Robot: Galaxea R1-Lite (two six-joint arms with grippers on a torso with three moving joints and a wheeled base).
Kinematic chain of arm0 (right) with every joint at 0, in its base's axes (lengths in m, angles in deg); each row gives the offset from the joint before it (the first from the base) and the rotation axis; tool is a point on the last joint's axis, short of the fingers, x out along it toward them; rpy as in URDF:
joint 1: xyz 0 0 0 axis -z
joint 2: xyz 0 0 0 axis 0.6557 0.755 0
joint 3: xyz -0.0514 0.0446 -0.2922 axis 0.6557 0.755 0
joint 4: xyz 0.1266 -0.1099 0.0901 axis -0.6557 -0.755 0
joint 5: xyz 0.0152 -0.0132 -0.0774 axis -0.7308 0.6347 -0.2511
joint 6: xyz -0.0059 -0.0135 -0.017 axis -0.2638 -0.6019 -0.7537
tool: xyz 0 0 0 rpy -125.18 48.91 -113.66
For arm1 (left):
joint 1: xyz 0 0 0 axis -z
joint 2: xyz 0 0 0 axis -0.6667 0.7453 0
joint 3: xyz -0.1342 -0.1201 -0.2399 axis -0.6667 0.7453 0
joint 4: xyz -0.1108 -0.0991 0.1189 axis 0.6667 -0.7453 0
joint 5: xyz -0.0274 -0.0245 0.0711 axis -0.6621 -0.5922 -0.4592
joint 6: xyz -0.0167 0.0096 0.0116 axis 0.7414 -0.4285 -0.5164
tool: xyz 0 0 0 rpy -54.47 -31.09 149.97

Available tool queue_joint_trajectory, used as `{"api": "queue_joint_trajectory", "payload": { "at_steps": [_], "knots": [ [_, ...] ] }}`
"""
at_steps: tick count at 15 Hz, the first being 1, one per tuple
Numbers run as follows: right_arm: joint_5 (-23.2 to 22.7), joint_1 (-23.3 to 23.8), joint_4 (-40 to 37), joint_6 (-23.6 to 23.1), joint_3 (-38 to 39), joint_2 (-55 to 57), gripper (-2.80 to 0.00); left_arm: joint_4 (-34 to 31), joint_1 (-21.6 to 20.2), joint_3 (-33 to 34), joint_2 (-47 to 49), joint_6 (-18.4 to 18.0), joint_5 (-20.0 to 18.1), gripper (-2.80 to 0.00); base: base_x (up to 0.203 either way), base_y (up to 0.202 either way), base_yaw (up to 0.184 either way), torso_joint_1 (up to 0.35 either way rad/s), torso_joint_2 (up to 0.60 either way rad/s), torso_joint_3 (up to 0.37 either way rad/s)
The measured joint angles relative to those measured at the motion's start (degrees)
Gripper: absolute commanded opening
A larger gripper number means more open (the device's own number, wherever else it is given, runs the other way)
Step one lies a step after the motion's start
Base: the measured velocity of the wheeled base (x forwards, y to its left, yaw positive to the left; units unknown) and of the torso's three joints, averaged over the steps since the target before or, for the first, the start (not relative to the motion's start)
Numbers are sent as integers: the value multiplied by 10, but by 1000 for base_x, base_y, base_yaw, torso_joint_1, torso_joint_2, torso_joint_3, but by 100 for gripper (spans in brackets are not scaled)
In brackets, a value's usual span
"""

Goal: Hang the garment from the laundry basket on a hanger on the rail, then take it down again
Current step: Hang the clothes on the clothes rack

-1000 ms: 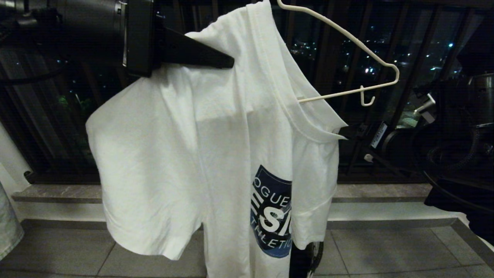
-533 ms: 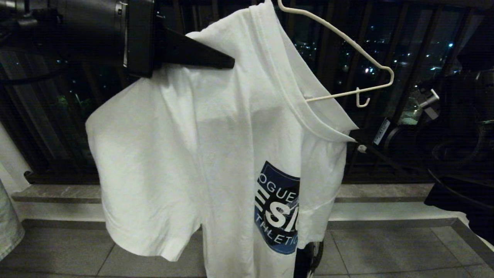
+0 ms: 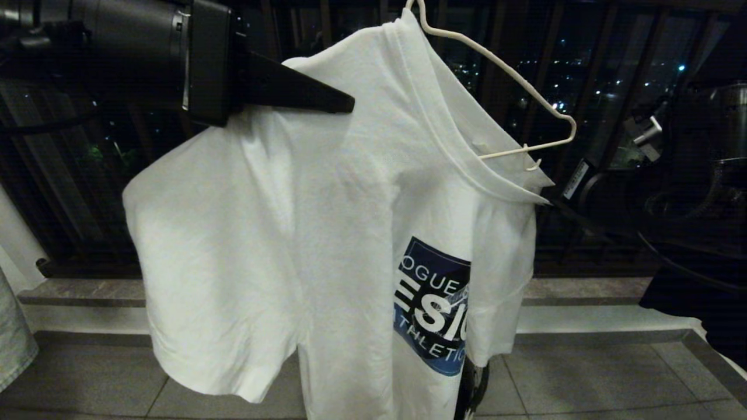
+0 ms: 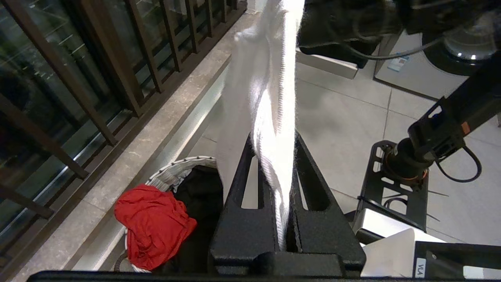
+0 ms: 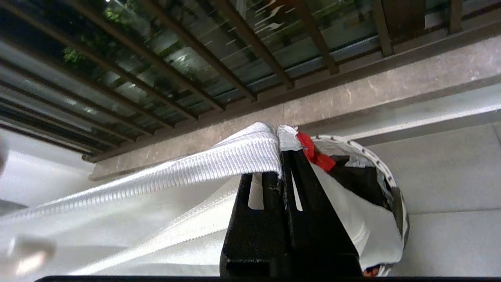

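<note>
Both grippers hold the garment (image 3: 327, 233) up on the hanger (image 3: 513, 93).

The left gripper (image 3: 344, 105) has its jaws clamped on the shoulder; the right gripper (image 5: 282, 156) pinches the ribbed collar; below lies the laundry basket (image 4: 176, 172), beyond it the balcony railing (image 3: 613, 70).

Head view faces balcony bars (image 3: 583, 87), wrist views close, sharing laundry basket (image 4: 176, 172)

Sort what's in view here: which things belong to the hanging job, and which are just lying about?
Part of the job:
- white T-shirt, pinched by the left gripper and the right gripper
- wire hanger, partly inside the collar
- woven laundry basket

Just lying about:
- red garment in the basket
- pale denim garment at the edge
- balcony railing
</note>
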Motion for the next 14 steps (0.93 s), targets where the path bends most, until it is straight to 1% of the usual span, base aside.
{"api": "queue_joint_trajectory", "payload": {
  "at_steps": [4,9,14],
  "knots": [
    [-14,11,-2,-20,-26,27,-280,0,3,1,-5,5,-1,-280,0,0,0,0,0,0],
    [-14,30,-16,-35,-69,36,-280,0,3,17,-9,3,-1,-280,0,0,0,0,0,0],
    [-14,58,-26,-65,-97,37,-280,1,3,20,-6,1,1,-280,0,0,0,0,0,0]
  ]
}}
